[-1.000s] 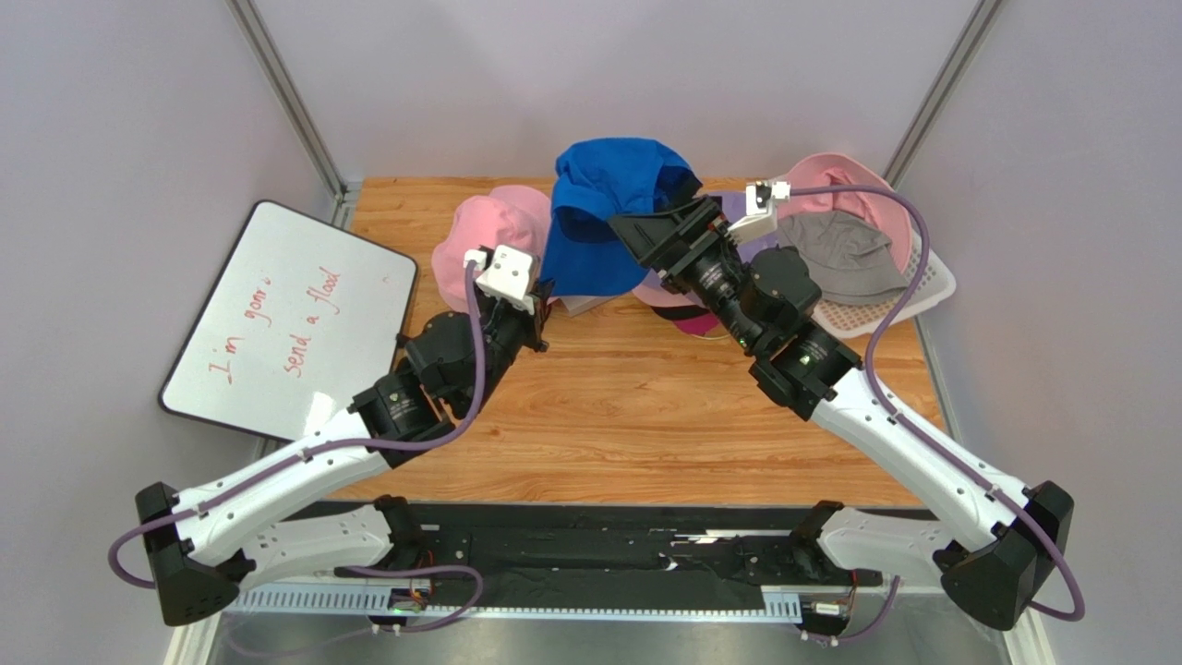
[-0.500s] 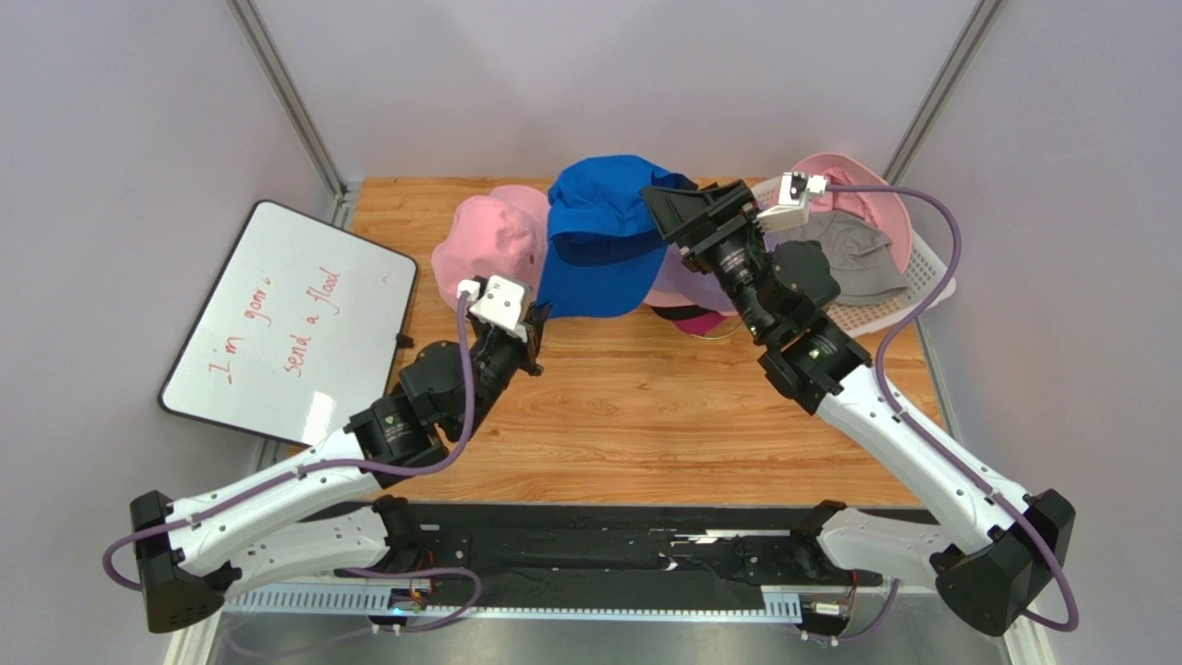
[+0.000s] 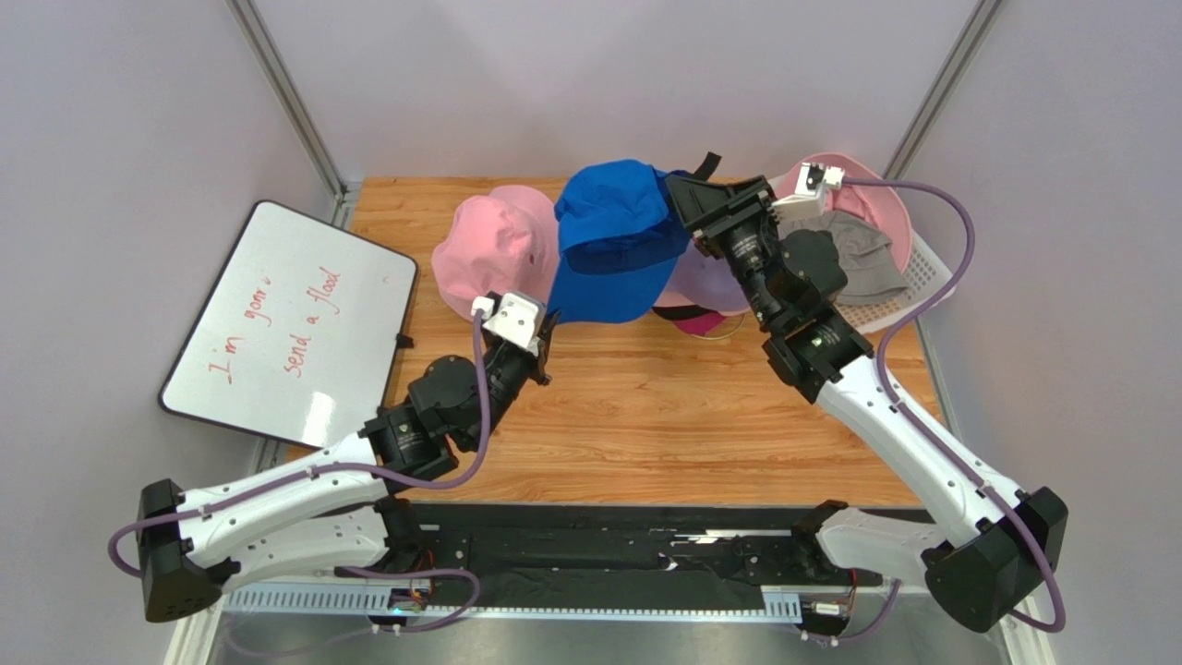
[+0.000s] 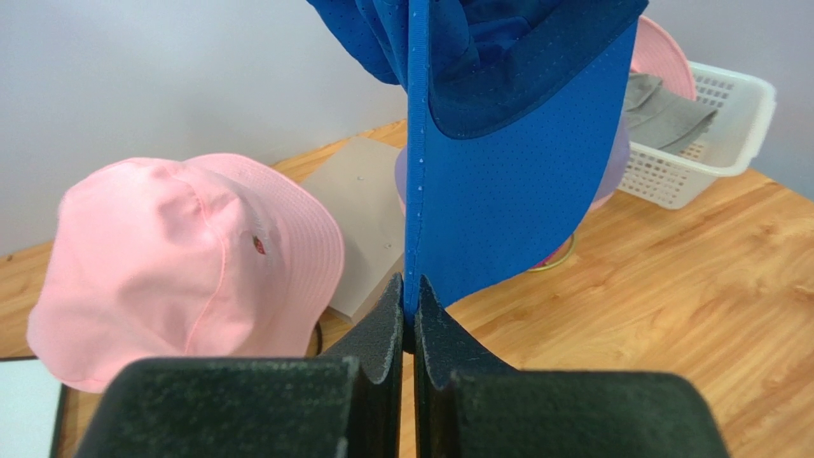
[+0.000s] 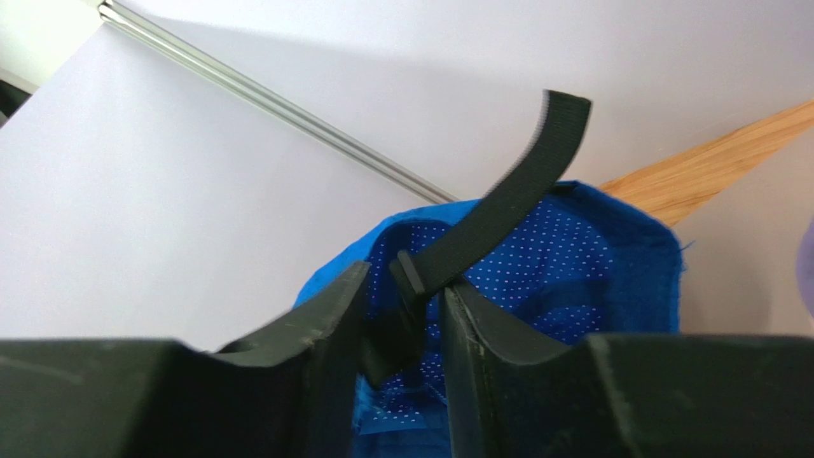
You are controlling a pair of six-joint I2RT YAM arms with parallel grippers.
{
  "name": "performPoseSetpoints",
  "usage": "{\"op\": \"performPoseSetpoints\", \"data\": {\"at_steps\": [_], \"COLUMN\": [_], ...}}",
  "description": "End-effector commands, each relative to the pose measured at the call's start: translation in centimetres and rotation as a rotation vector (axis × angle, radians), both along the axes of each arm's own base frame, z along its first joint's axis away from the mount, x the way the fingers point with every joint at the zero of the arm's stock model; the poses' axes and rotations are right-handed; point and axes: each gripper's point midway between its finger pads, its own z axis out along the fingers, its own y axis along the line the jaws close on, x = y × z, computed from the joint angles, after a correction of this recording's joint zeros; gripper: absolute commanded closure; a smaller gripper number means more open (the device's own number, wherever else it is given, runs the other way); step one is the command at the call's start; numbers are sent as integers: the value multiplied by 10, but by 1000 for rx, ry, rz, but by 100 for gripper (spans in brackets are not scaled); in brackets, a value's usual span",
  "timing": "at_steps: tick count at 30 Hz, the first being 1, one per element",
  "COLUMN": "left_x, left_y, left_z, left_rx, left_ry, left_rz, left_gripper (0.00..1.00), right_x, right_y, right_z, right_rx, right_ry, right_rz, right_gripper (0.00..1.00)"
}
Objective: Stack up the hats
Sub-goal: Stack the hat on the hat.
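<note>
A blue baseball cap (image 3: 611, 243) hangs above the table between both arms. My left gripper (image 4: 409, 291) is shut on the edge of its blue brim (image 4: 516, 191), at the near side (image 3: 545, 319). At the cap's back, my right gripper (image 5: 406, 277) (image 3: 690, 208) has its jaws narrowed around the black strap (image 5: 506, 205). The strap rests against one finger, with a gap at the other. A pink bucket hat (image 3: 493, 250) (image 4: 182, 248) sits left of the cap. A lavender cap (image 3: 708, 284) lies beneath it over darker hats (image 3: 701, 322).
A white mesh basket (image 3: 916, 298) (image 4: 736, 124) at the back right holds a grey hat (image 3: 853, 256) and a pink hat (image 3: 860, 187). A whiteboard (image 3: 292, 319) with red writing leans off the table's left edge. Grey walls stand close behind.
My right gripper moved back and up to the cap's rear and its jaws narrowed around the strap. The left arm drew toward the near side, still holding the brim.
</note>
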Motion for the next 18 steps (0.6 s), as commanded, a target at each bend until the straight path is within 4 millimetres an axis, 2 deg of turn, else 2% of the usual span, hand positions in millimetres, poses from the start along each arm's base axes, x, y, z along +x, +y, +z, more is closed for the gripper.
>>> {"op": "performPoseSetpoints", "data": {"at_steps": [1,4,6,8,12,14,15,16,18], "left_x": [7,13,16,17,35,49,59,67,82], "left_y": [4,3,-1,-6,-23,-22,-26,-22,-23], "left_z": [19,19,20,23,15,11,2,6,5], "left_rx": [-20,17,47,71,166,202,234,230,279], "left_ry": [-88,-111,-124,-153,-170,-174,-167,-183,-193], "left_rz": [50,79,84,74,79,113,132,165,215], "left_gripper": [100,100,100,100,100,100,100,100,100], "right_x": [5,11,14,19,31,37,39,46,53], "right_y": [-12,-15,-17,-22,-30,-35,-36,-38,-38], "right_z": [28,25,24,21,14,13,18,12,11], "right_rx": [16,-10,-28,-58,-131,-174,-191,-219,-262], "right_ry": [-72,-64,-62,-54,-39,-47,-55,-47,-60], "right_rz": [-35,-33,-31,-47,-39,11,26,60,96], "right_gripper": [65,73,90,100,100,100,100,100,100]}}
